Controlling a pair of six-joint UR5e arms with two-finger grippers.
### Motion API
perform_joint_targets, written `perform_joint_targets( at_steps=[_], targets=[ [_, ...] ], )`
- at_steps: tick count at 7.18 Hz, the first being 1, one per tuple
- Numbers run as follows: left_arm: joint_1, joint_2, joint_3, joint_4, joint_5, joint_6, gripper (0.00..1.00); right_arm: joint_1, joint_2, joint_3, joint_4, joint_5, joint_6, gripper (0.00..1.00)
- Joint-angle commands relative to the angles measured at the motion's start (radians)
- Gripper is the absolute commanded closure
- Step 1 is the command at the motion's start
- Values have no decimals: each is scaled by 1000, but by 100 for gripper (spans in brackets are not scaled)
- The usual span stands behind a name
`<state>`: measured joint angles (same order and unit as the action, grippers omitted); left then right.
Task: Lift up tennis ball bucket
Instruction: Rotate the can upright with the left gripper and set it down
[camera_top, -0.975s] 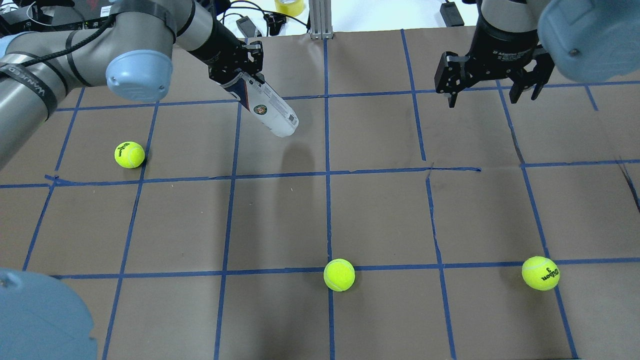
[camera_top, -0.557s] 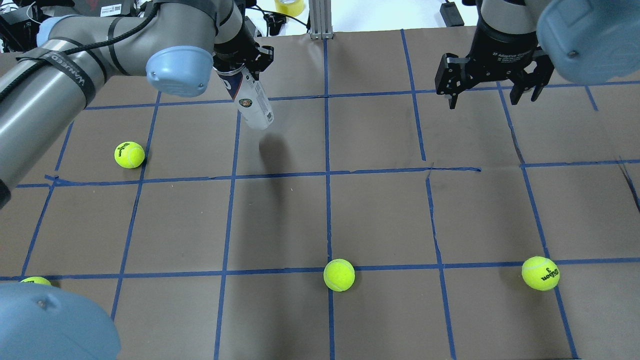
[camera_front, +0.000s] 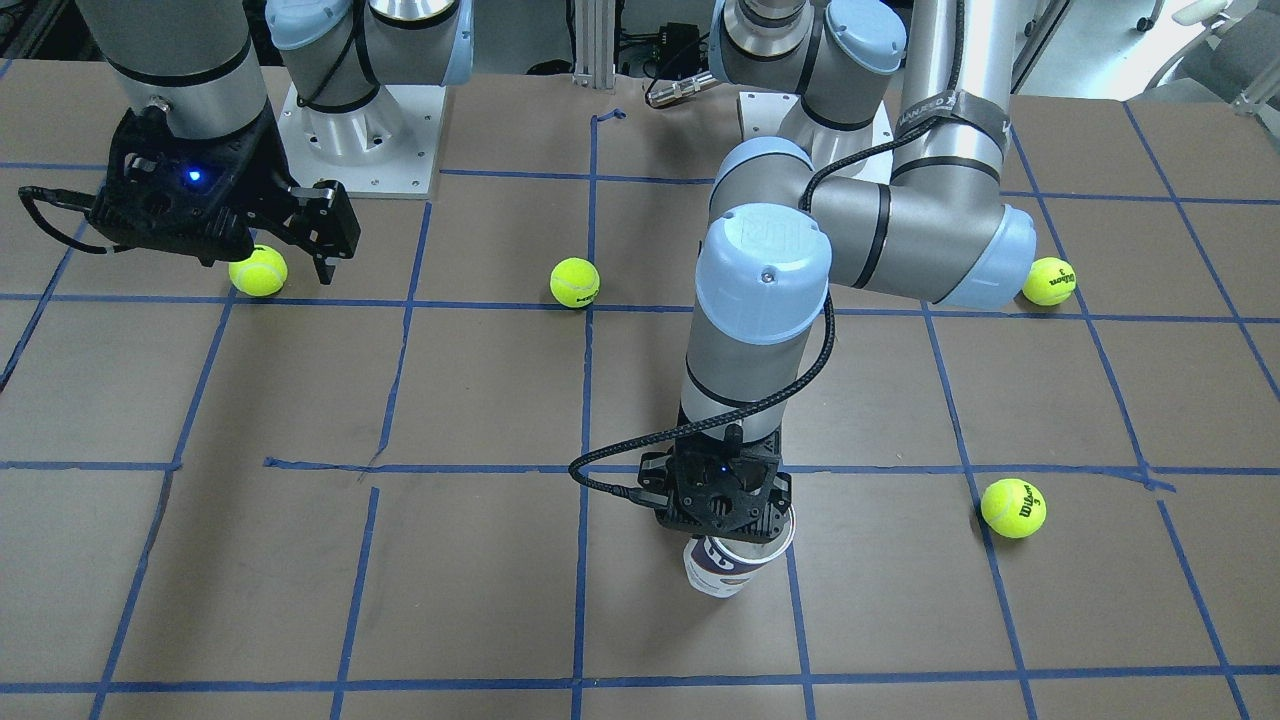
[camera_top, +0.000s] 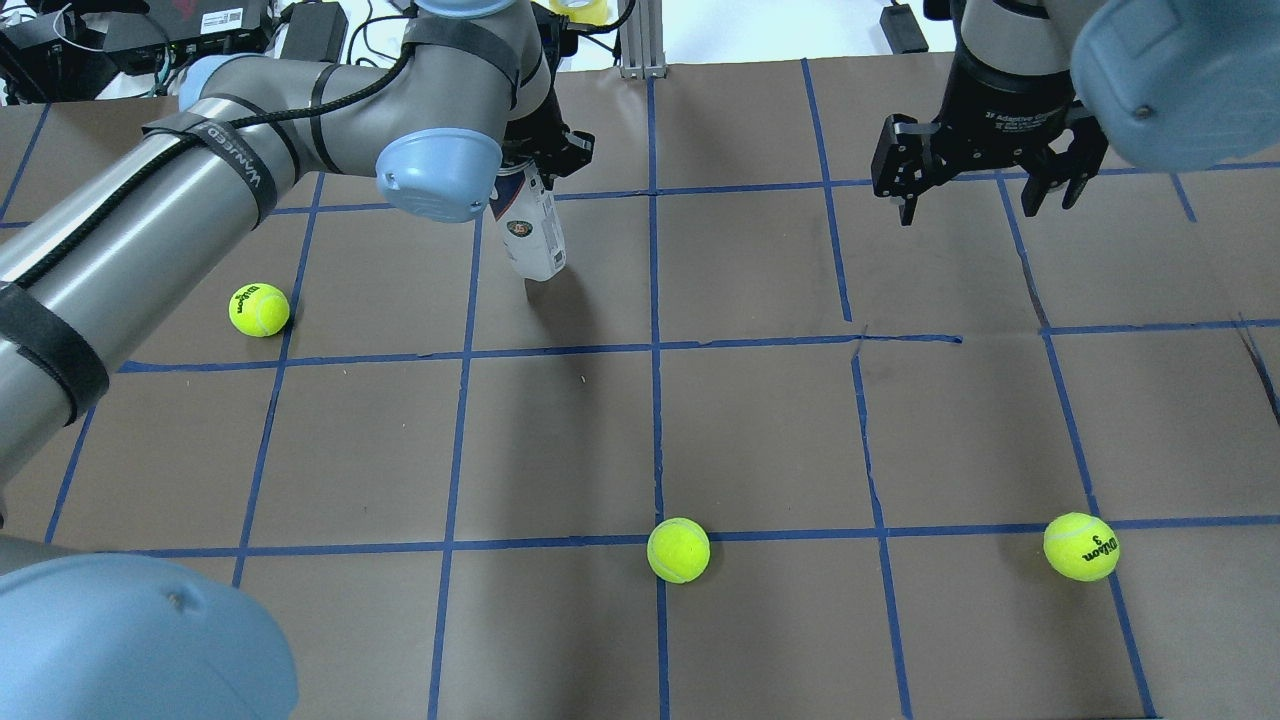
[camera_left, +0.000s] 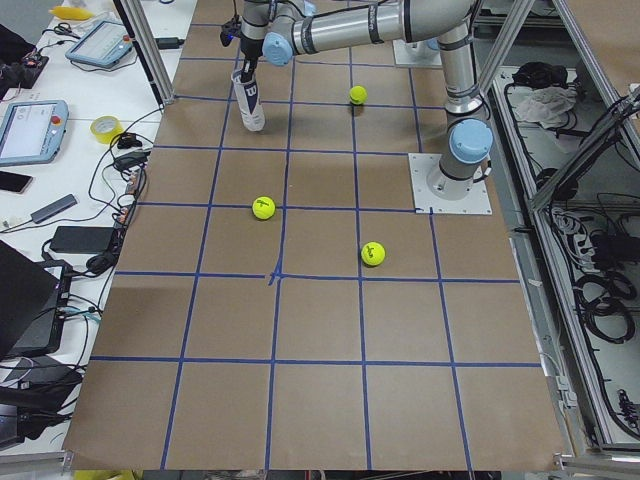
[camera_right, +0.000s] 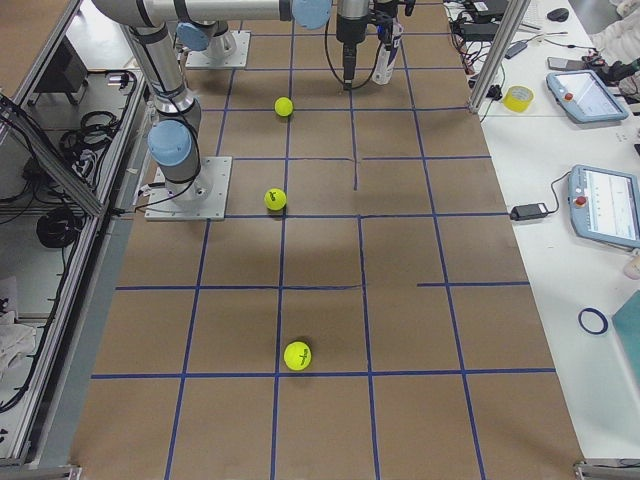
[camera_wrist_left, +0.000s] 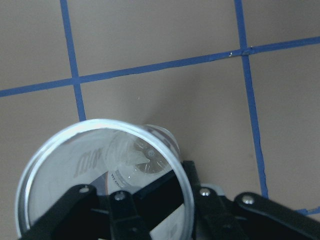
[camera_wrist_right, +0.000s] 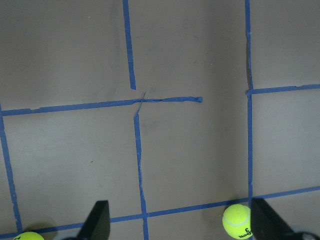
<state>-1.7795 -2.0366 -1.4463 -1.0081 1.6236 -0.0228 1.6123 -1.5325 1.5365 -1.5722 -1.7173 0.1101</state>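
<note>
The tennis ball bucket (camera_top: 532, 232), a clear can with a white and navy label, hangs nearly upright with its open metal rim on top. My left gripper (camera_top: 532, 168) is shut on that rim. In the front-facing view the gripper (camera_front: 727, 505) sits on top of the can (camera_front: 722, 572). The left wrist view looks down into the can (camera_wrist_left: 135, 160), with one finger (camera_wrist_left: 125, 212) inside the rim. The can's bottom is close to the table; I cannot tell whether it touches. My right gripper (camera_top: 985, 190) is open and empty, above the table's far right.
Several yellow-green tennis balls lie loose on the brown paper: one at the left (camera_top: 259, 309), one near the front middle (camera_top: 678, 549), one at the front right (camera_top: 1081, 546). Cables and devices lie beyond the far edge (camera_top: 900, 25).
The left arm has swung round and turned the can from a steep slant to nearly upright, bringing its bottom down towards the table. The right gripper has stayed put.
</note>
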Motion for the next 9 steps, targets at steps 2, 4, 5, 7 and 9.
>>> perform_joint_targets(
  at_steps=[2, 4, 5, 7, 9],
  targets=[
    [-1, -4, -20, 16, 2, 21, 100, 5, -2, -13, -6, 45, -4, 0],
    [-1, 13, -22, 14, 2, 49, 8, 2, -5, -15, -6, 145, -7, 0],
    [-3, 16, -22, 9, 2, 46, 0, 3, -15, -15, -6, 143, -6, 0],
    [-12, 61, -16, -13, 2, 49, 0, 3, -34, -7, -8, 145, -6, 0],
    [-18, 149, 4, -118, -2, 47, 0, 2, -32, -6, -12, 145, -4, 0]
  ],
)
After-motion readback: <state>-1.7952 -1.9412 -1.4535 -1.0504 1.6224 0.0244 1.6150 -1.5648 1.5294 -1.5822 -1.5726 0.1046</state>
